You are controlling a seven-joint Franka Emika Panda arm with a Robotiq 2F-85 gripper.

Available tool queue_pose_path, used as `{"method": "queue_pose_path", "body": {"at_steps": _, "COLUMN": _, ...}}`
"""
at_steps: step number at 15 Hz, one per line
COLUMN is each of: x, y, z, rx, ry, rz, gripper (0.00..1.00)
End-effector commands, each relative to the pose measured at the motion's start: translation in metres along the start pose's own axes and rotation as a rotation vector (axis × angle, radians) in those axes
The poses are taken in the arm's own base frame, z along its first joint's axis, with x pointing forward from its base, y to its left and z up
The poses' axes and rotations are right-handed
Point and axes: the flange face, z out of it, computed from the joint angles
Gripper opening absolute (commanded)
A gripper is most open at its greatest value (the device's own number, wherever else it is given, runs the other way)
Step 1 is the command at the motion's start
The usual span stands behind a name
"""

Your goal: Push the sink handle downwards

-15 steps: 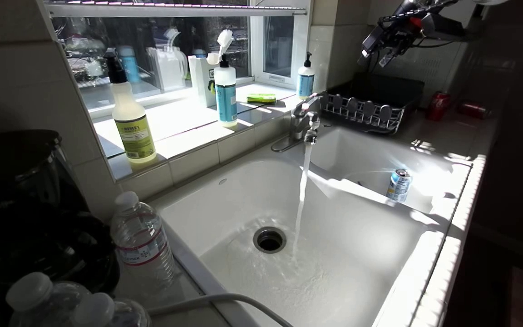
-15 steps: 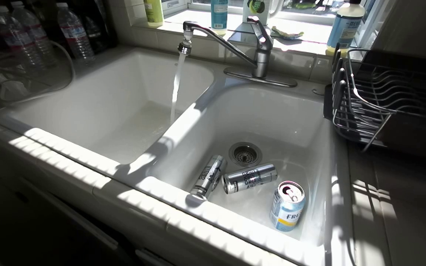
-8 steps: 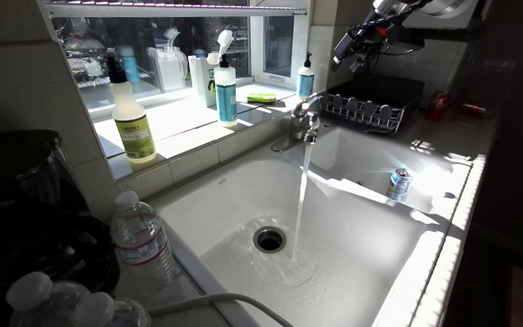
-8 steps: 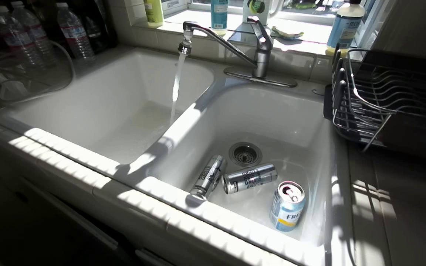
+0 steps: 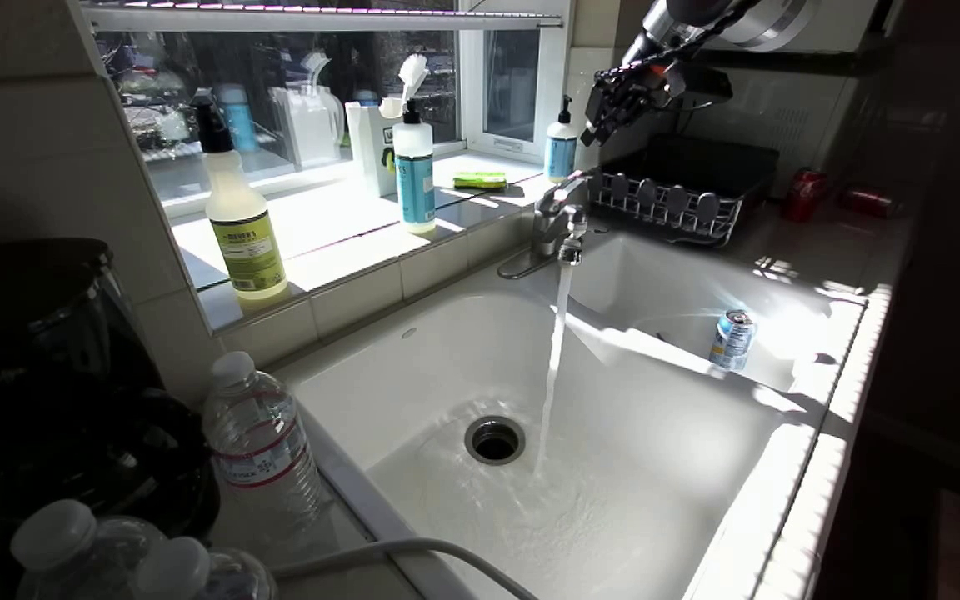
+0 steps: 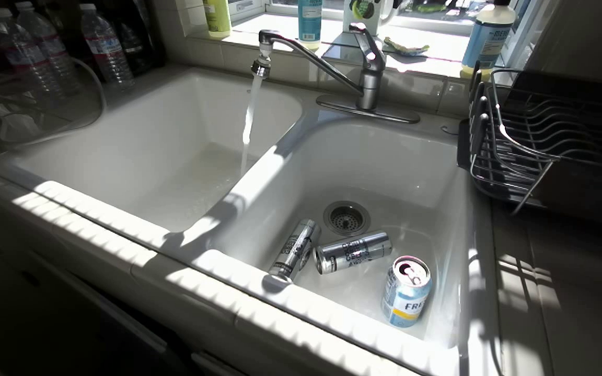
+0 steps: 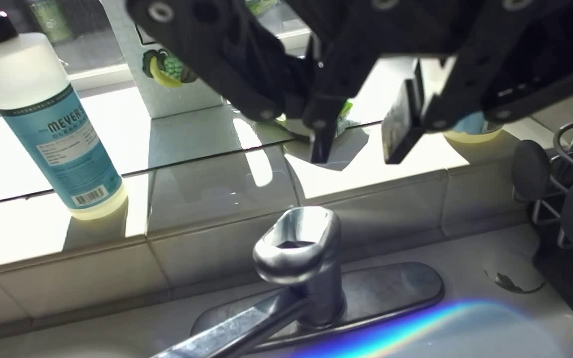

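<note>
The shiny chrome lever handle (image 6: 368,44), raised atop the silver metal faucet (image 6: 369,87) on the rim of the white rectangular sink (image 6: 379,151), is probably rigid and slippery, so the black fingers (image 7: 322,144), apart and holding nothing, should better press its free end down

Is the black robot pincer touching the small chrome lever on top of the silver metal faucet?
Apart: in the wrist view, sunlit white sill tile shows between the open pincer and the chrome lever.
</note>
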Motion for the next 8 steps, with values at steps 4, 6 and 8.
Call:
{"method": "queue_pose_path", "body": {"at_steps": 4, "x": 0.01, "y": -0.006, "z": 0.027, "rx": 0.032, "ry": 0.003, "rz": -0.008, "gripper": 0.0}}
{"method": "queue_pose_path", "body": {"at_steps": 6, "x": 0.009, "y": -0.009, "z": 0.034, "rx": 0.034, "ry": -0.003, "rz": -0.013, "gripper": 0.0}}
{"method": "queue_pose_path", "body": {"at_steps": 8, "x": 0.008, "y": -0.011, "z": 0.039, "rx": 0.038, "ry": -0.007, "rz": -0.014, "gripper": 0.0}}
